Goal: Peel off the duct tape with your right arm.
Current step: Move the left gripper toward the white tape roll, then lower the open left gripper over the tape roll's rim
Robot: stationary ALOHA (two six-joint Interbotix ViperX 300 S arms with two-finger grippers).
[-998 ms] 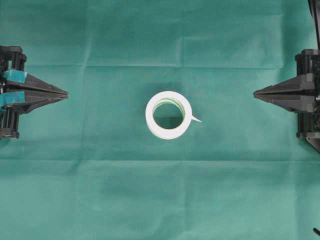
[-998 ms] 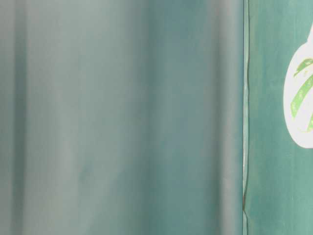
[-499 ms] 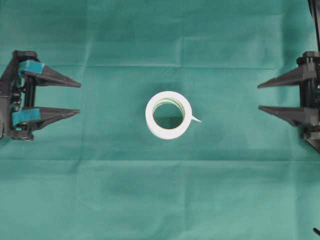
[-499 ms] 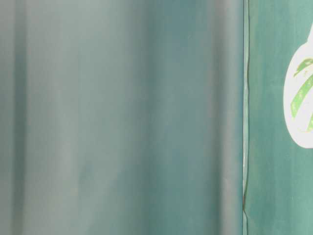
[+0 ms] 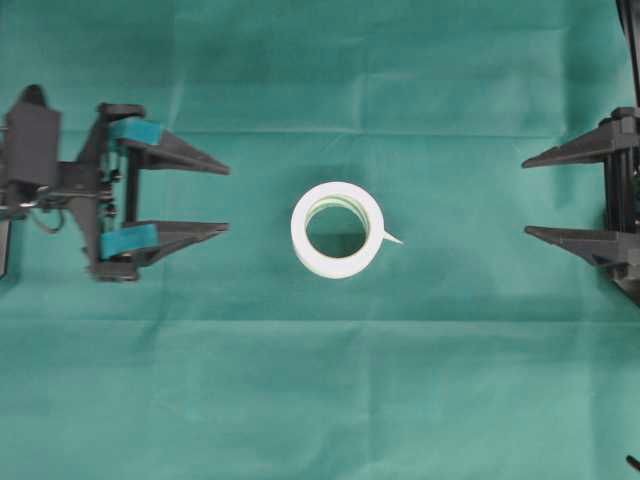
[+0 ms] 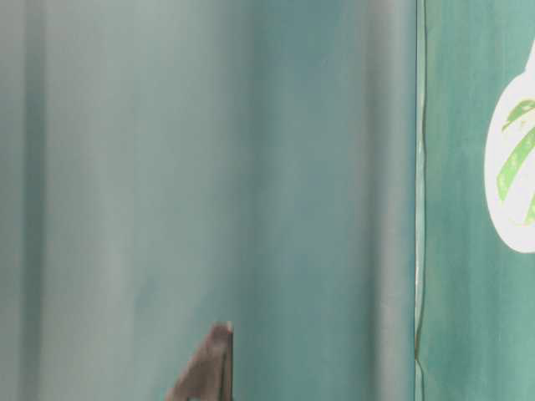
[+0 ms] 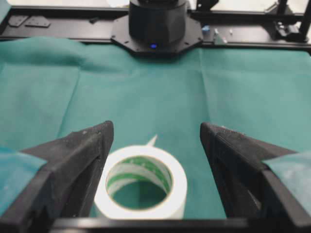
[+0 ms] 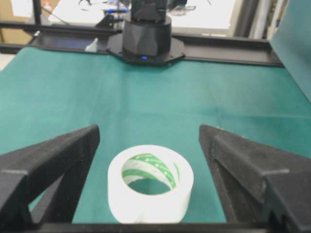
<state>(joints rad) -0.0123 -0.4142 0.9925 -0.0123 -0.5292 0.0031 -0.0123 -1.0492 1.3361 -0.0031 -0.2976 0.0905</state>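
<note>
From overhead we see the tape (image 5: pixel 338 230) lying flat at the middle of the green cloth (image 5: pixel 320 400), hole upward, its loose pointed end (image 5: pixel 392 239) sticking out on the side toward the cloth's right edge. The left gripper (image 5: pixel 228 198) is spread wide, holding nothing, reaching in from the left edge and well apart from the tape. The right gripper (image 5: pixel 526 195) is also spread wide and holds nothing, sitting at the right edge.

At table level we see mostly blurred green cloth (image 6: pixel 251 167), part of the tape (image 6: pixel 512 175) at the frame's right edge, and a dark fingertip (image 6: pixel 209 372) at the bottom.

From the left wrist, the tape (image 7: pixel 141 189) sits between the parted fingers (image 7: pixel 73 160).

From the right wrist, the tape (image 8: pixel 150 189) lies between the parted fingers (image 8: pixel 243 160), touching neither.
</note>
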